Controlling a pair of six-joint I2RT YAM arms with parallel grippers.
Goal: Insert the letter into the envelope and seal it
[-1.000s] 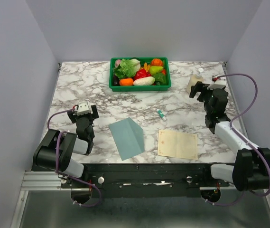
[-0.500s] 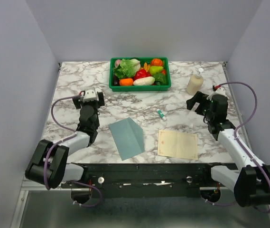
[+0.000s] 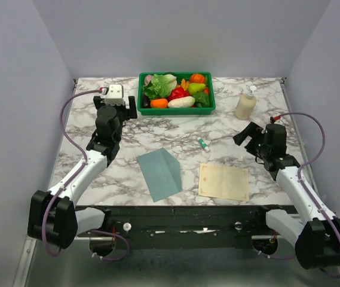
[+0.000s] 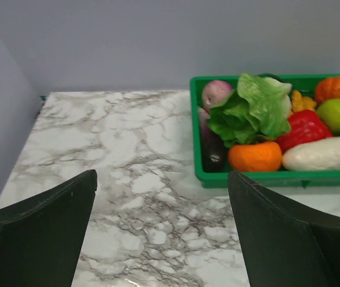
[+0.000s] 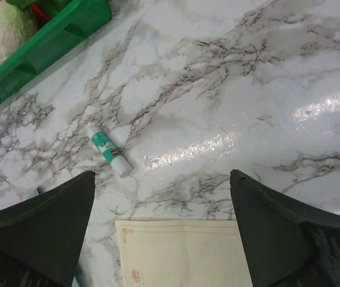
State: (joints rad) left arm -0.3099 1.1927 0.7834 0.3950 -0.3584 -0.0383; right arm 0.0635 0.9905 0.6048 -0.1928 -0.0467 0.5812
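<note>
Small tube (image 3: 201, 143) sits between veggie tray (image 3: 175, 110) up top and letter (image 3: 223, 182), long axis diagonal, lower right; envelope (image 3: 159, 171) skewed, lower centre; left pincer (image 4: 162, 176) and right pincer (image 5: 162, 174) wide, empty.

White marble-patterned tabletop (image 3: 175, 128) with grey veins, boxed in on 3 sides: plain pale lavender-grey back wall (image 3: 175, 36) far, matching left wall (image 3: 14, 119) and right wall (image 3: 331, 89). Along the near edge, a black metal mounting bar (image 3: 181, 216); silver slotted rail (image 3: 41, 227) at near left. Dull grey floor (image 3: 175, 269) below. Soft even light, bright glare streak (image 5: 325, 104) on the gloss.
</note>
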